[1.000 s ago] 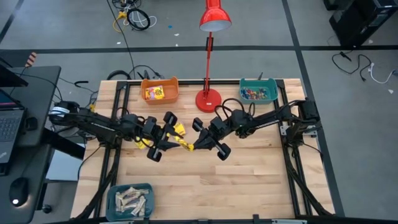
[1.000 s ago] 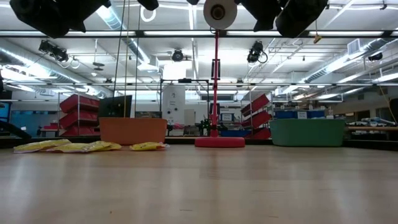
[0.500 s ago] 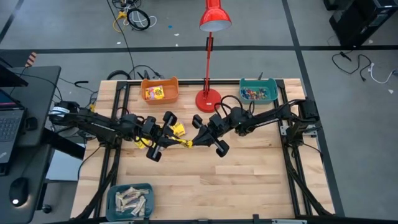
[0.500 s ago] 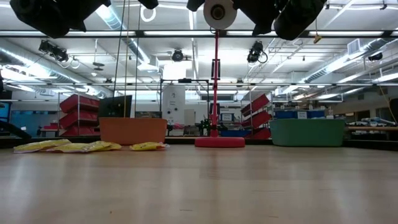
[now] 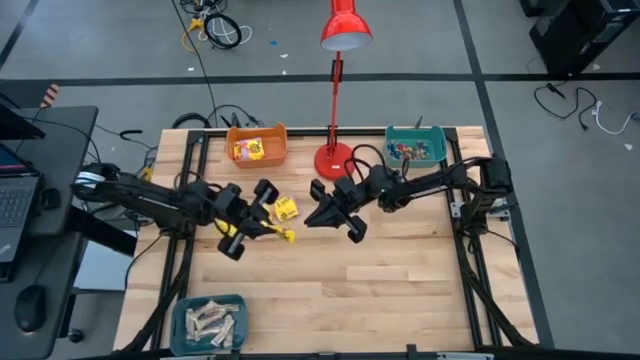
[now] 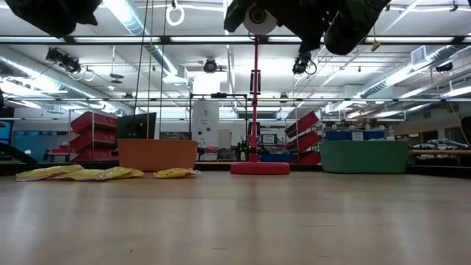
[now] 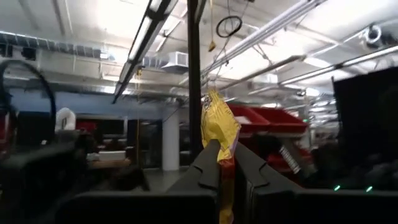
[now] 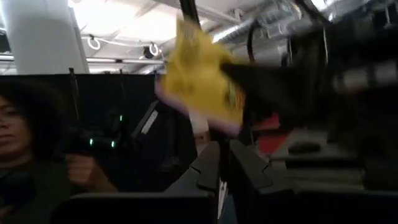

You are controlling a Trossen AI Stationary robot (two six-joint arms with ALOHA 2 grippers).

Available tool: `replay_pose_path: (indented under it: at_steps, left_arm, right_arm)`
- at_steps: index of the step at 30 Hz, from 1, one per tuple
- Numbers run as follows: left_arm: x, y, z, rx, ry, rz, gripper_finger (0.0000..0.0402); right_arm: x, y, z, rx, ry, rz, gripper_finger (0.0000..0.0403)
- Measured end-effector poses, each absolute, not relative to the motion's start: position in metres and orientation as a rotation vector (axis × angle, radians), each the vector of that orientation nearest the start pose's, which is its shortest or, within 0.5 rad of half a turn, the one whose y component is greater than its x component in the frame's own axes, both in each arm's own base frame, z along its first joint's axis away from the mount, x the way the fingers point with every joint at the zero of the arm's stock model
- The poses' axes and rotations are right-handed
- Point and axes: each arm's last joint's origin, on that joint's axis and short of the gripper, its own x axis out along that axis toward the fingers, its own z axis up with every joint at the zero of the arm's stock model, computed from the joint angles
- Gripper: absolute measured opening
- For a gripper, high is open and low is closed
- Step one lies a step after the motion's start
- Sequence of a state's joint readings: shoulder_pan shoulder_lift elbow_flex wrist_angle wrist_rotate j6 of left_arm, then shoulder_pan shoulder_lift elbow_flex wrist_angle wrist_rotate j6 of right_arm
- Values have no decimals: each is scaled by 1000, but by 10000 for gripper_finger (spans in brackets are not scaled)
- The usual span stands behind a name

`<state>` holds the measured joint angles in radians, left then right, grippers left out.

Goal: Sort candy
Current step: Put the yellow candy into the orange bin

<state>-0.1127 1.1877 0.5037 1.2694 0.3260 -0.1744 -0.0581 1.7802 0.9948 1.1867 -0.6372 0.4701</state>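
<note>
Left wrist view: yellow packet (image 7: 221, 127) pinched between left fingers (image 7: 208, 163).

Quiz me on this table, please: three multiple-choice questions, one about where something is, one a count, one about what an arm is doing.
1. Where does the red lamp stand?
A. Between the orange bin and the teal bin
B. On the floor
C. At the table's near edge

2. How many bins are on the table?
A. One
B. Three
C. Five

3. What is the left gripper doing?
A. Resting inside a bin
B. Hanging open and empty
C. Pinching a yellow packet

Answers:
1 A: its base sits on the table between those two bins.
2 B: those two plus the corner bin.
3 C: the packet sticks up between its closed fingers.
</note>
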Motion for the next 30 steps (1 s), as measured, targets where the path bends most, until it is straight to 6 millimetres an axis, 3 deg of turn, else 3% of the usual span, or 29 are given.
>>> replay_pose_path:
  at_steps: [5,14,19,30]
  left_arm:
    - [209,-25,305,-189,-472,-382,11]
    - [173,9,323,-213,-75,207,10]
    - [158,30,339,-176,98,428,10]
    - [153,87,327,-185,328,713,10]
  right_arm:
    - [366,-8,250,341,-183,631,12]
    - [340,-12,242,324,-176,550,1]
    - [336,-12,243,296,-151,468,0]
    - [338,-8,232,280,-18,300,0]
